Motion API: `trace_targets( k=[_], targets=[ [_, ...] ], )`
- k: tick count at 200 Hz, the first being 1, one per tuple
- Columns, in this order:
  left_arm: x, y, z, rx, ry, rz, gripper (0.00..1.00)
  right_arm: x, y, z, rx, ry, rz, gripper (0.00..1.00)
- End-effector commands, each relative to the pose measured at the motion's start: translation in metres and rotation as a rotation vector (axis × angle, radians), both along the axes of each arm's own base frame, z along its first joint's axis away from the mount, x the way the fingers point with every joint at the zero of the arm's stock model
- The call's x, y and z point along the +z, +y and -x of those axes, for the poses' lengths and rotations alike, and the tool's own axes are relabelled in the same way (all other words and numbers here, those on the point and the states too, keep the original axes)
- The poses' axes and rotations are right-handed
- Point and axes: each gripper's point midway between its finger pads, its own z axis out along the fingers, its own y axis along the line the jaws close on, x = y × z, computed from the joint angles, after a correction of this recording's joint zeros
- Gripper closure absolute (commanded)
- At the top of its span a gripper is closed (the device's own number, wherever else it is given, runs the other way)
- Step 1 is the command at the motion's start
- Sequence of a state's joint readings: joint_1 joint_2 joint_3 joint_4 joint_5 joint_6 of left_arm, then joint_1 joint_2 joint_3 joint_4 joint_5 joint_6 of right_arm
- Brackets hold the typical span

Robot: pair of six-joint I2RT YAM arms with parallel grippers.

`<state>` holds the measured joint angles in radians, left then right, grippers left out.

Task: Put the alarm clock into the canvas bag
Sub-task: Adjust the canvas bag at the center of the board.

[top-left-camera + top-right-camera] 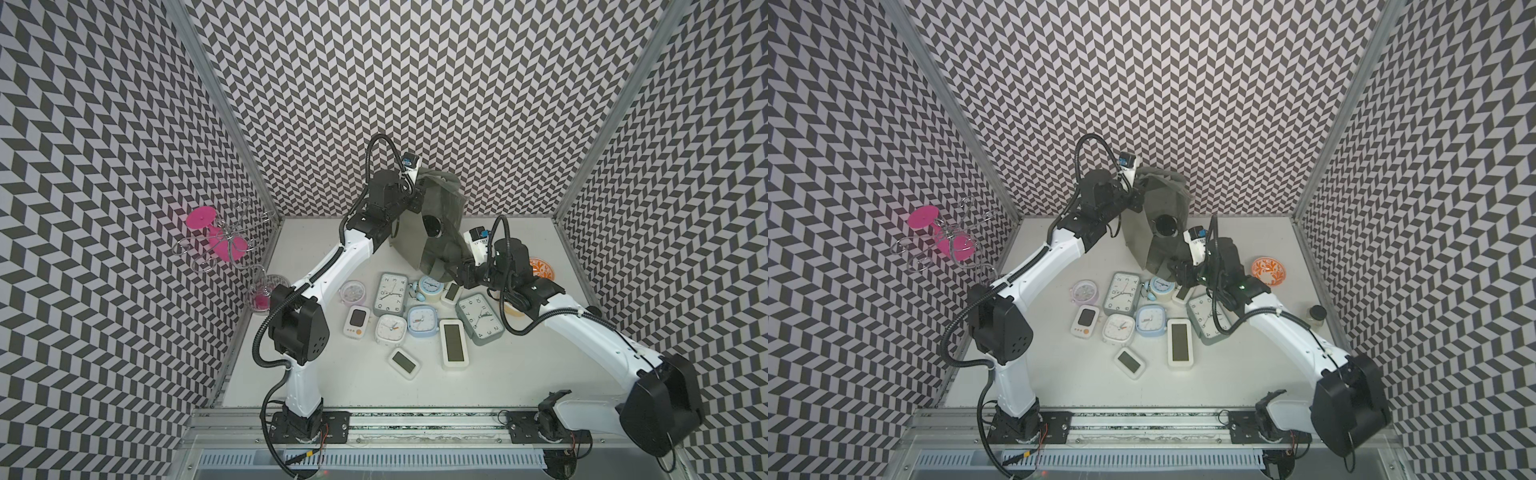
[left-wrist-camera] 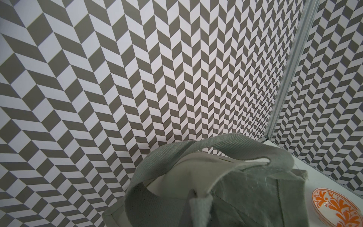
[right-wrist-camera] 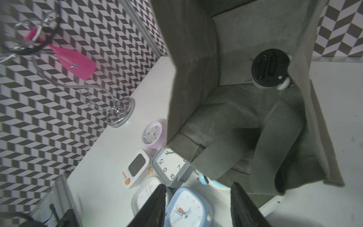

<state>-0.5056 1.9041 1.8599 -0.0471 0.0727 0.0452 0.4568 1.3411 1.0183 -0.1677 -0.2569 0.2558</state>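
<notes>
The alarm clock (image 3: 270,67), round and black, is lying deep inside the canvas bag (image 1: 407,245), its back showing out through the mouth; being round, it is offering no long axis. The bag is running 12 to 6 o'clock, its mouth gaping up and toward 6, with two strap handles (image 3: 279,137) showing. The left gripper (image 1: 417,195) is clamping the bag's rim at 12. The right gripper (image 3: 198,208) is hovering at the mouth, jaws apart and empty. Ten other clocks (image 1: 390,294) are lying on the table (image 1: 332,386) at 6, and one orange bowl (image 1: 1268,272) is sitting at 4.
</notes>
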Motion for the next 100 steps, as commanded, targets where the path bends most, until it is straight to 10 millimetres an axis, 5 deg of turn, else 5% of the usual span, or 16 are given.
trace_targets(
  k=[1,42,100],
  targets=[
    [0.032,0.0,0.01,-0.032,-0.07,0.057,1.0,0.014,-0.005,-0.027,-0.095,-0.052,0.038,0.48],
    [0.032,-0.001,0.011,-0.041,-0.069,0.055,1.0,0.005,0.004,-0.061,-0.187,-0.069,0.178,0.34],
    [0.033,-0.004,0.013,-0.058,-0.064,0.068,1.0,-0.019,-0.002,-0.109,-0.339,-0.047,0.382,0.37]
  ],
)
